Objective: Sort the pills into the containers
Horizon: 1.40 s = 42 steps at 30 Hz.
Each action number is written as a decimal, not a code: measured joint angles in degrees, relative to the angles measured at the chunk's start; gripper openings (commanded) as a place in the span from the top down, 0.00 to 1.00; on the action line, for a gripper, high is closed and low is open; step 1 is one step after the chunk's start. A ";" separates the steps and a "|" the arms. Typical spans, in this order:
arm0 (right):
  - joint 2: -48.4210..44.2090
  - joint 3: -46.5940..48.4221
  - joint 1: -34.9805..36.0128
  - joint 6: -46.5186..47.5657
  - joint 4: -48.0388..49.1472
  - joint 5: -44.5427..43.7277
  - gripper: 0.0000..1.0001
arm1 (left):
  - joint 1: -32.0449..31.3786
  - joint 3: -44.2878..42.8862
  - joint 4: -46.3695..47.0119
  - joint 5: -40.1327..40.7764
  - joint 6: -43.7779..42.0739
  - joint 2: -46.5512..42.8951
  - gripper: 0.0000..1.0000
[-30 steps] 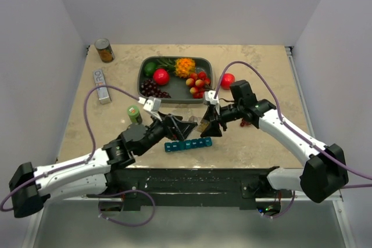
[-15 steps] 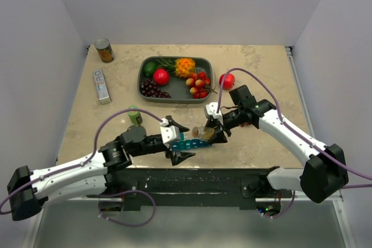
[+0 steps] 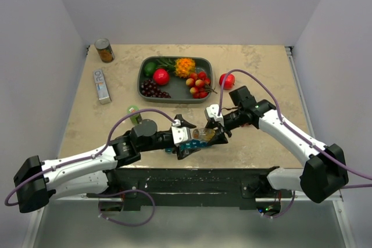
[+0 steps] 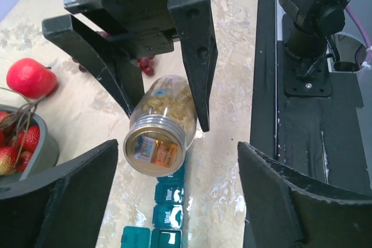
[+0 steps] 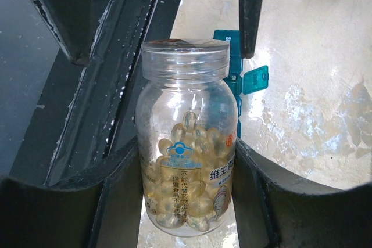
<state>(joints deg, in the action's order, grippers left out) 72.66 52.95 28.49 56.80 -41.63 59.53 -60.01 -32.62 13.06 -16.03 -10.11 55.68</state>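
Your right gripper (image 5: 187, 161) clamps the clear capsule bottle (image 5: 189, 201) sideways; your left gripper (image 4: 177, 149) gapes wide around its cap (image 4: 152, 150), not touching it. The teal containers (image 4: 168, 204) lie just beneath the bottle. The right wrist view shows one lid (image 5: 256, 78) raised, which the top view hides behind the grippers

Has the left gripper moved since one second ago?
Yes. The left gripper went nearward and right, away from the fruit tray, to the pill bottle.

Shut in by plain pale walls (image 3: 192, 4) on three sides. Sandy, marbled surface (image 3: 261, 68) in the middle, shiny in spots under soft, even light. Black strip (image 3: 192, 177) along the near edge.
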 measured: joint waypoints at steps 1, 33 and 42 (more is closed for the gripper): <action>0.00 -0.02 0.00 0.07 0.02 0.00 1.00 | 0.00 0.00 0.48 0.00 0.00 -0.02 0.19; -1.60 -2.36 -1.14 -13.62 8.57 -7.72 1.00 | 2.14 -9.42 -14.34 21.79 84.37 9.94 0.38; -3.82 -2.71 -4.09 -14.58 10.40 -7.98 1.00 | 1.09 -6.80 -12.04 17.42 75.91 -0.52 0.01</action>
<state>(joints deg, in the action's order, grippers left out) 68.84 50.24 24.40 42.22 -31.22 51.55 -58.92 -39.42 1.02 1.39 65.80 55.16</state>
